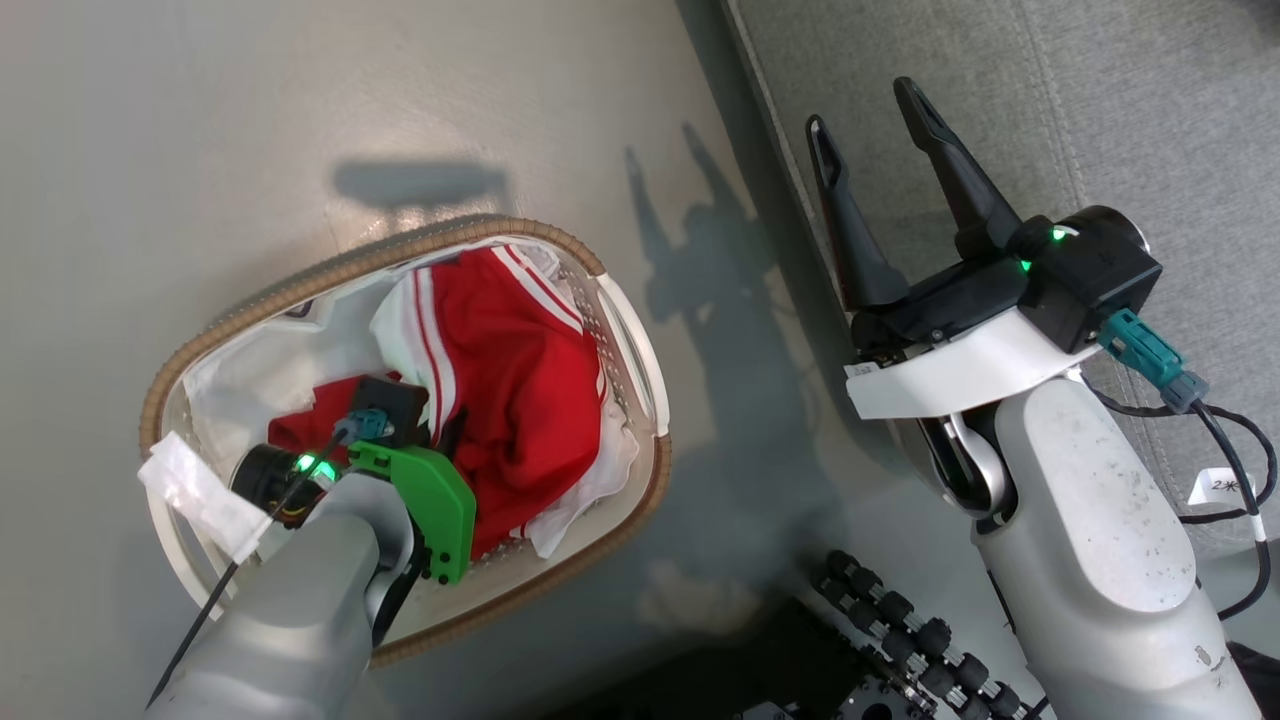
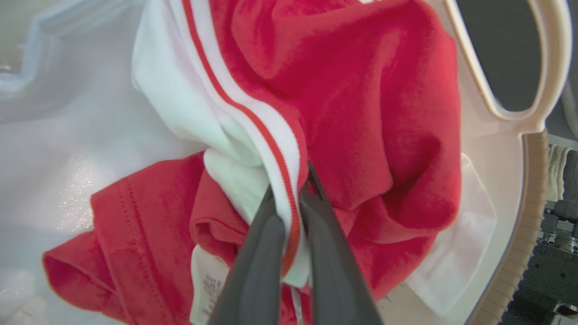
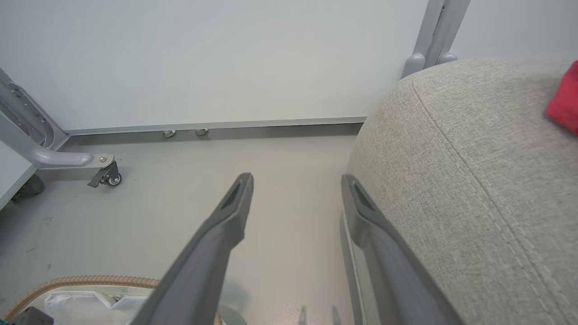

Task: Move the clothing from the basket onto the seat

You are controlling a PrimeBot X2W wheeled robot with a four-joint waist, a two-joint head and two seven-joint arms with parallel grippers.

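Left gripper (image 2: 291, 180): fingers together, clamped on a fold of the clothing (image 2: 370, 113), right on the white band with the red stripe. The pinch sits at a bunched ridge, probably because a ridge gives the thin fingers something to bite; flat cloth would slip.

The arm reaches at a slant into the basket (image 1: 400, 255), so the grip is near the middle of the pile. My guess is that helps the lift pull the bulk with it.

Clothing inside the basket is heaped toward its handle side, on the white liner (image 1: 260, 370). A second red piece with a small label lies under the pinched fold; I can't tell whether it's caught too.

Right gripper (image 1: 865, 110): fingers apart, nothing in them, parked outside the basket on its seat side. It looks kept clear of the lift path.

Seat (image 1: 1100, 120) is near the basket, with a strip of floor (image 1: 200, 150) between. A bit of red (image 3: 564, 104) shows on the seat, well apart from the basket; too cropped to identify.

Step in hand: grasp made, lift out next.
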